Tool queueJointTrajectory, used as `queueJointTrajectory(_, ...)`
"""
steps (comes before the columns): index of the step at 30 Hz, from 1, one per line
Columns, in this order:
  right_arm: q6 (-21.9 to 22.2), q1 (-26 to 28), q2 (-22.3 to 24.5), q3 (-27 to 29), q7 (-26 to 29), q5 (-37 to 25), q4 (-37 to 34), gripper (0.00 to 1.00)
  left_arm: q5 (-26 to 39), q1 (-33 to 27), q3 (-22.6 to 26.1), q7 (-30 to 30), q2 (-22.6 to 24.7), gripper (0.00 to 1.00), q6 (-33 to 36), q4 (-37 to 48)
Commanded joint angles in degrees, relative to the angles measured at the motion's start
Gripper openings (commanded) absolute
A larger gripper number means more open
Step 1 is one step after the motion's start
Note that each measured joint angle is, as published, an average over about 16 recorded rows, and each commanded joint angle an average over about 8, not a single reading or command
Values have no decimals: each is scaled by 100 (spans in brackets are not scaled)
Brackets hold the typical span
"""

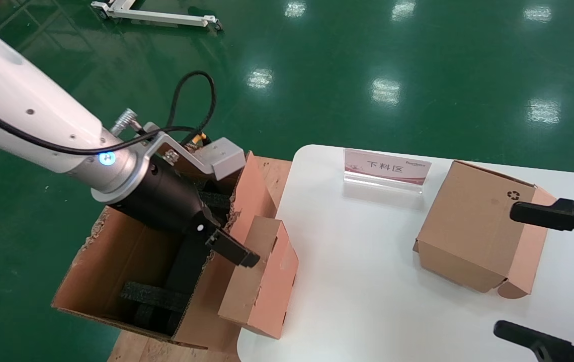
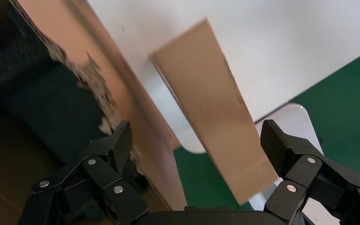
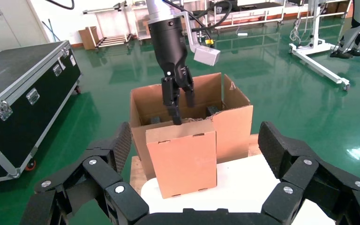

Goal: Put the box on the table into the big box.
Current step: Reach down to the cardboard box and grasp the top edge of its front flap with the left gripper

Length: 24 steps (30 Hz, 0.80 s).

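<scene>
Black and spread wide, the right pincer [image 1: 543,271] is hovering at the near right edge of the scene, over the white surface [image 1: 357,281], its two fingers well apart and grasping nothing; one finger is showing in front of the cube-like box [image 1: 473,226] with the recycling mark.

Further left, the box [image 1: 261,276] is standing on edge at the near left corner of the surface, upright, with a gap between its broad face and the outer wall of the big box [image 1: 115,271]. Its lower end is resting inside the rim of the surface.

Above it, the left pincer [image 1: 231,251] is hanging over the right wall of the big box, just by the top edge of the box. Its fingers are wide apart in the left wrist view, one on the carton's side of the torn wall and one beyond the box, and neither is pressing on the cardboard, so the pincer is released. Whether a fingertip is grazing the box's top edge, I cannot tell.

Inside the big box, black foam blocks [image 1: 151,296] are lying on the bottom.

Farther back on the surface, a small sign [image 1: 386,168] with red and white print is standing upright.
</scene>
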Motion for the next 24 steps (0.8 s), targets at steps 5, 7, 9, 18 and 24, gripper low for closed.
queueJointTrajectory(5, 0, 0, 0, 0, 0, 0, 0, 100, -175, -491, 788, -715, 344, 100, 141, -20)
queueJointTrajectory(7, 0, 0, 0, 0, 0, 0, 0, 100, -243, -631, 1014, -941, 466, 100, 182, -23)
queueJointTrajectory(9, 0, 0, 0, 0, 0, 0, 0, 100, -300, -746, 1203, -1150, 580, 100, 216, -25)
queueJointTrajectory(18, 0, 0, 0, 0, 0, 0, 0, 100, -379, -933, 1579, -1835, 962, 100, 237, -30)
queueJointTrajectory(24, 0, 0, 0, 0, 0, 0, 0, 100, -329, -908, 1632, -2153, 1151, 100, 172, -31)
